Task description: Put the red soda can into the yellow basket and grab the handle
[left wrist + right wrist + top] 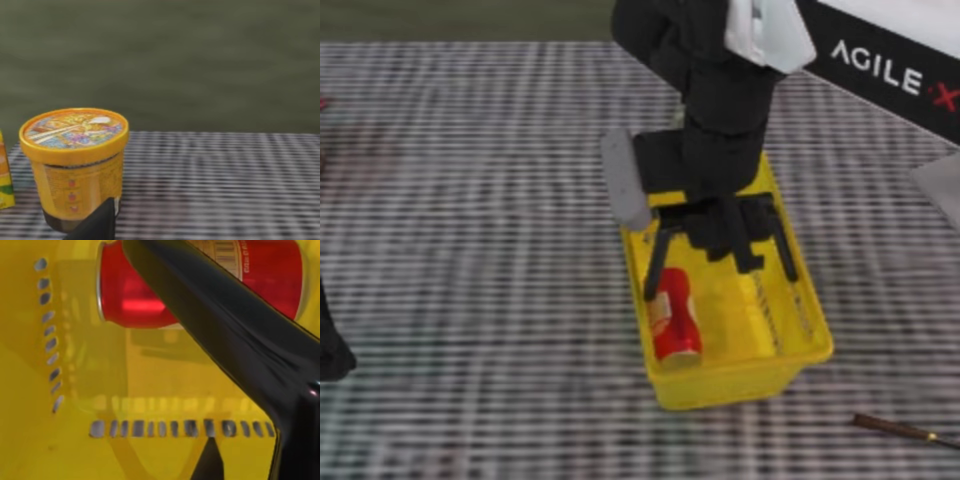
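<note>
Checked cloth covers the surface (470, 200). Right gripper (720, 245) hangs low inside the basket (740, 385), its spread unclear to me; closing here could miss the handle (655, 262) or nudge the can (676, 315), which lies on its side, red, label showing. Left arm's parked at the left.

- Brown stick-like tool (903, 430) lying flat at near right of the checkered table (470, 250).
- Yellow-orange lidded cup (75, 165) standing upright on the checkered cloth, printed lid on top.
- Yellow carton edge (4, 175) just beside that cup.
</note>
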Action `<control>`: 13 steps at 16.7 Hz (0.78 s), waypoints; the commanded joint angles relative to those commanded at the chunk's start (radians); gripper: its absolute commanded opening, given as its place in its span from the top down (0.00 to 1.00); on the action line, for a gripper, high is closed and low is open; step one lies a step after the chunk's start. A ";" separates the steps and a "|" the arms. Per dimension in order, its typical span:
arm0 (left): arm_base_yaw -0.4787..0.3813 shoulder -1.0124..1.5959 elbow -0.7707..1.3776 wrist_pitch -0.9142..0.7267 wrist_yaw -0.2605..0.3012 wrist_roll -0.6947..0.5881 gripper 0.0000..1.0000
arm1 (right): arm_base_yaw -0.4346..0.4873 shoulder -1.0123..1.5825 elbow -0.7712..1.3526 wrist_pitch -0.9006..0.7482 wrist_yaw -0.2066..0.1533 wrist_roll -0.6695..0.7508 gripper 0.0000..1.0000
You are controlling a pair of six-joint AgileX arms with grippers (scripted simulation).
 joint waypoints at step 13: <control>0.000 0.000 0.000 0.000 0.000 0.000 0.00 | -0.025 -0.014 0.150 -0.168 0.000 -0.033 1.00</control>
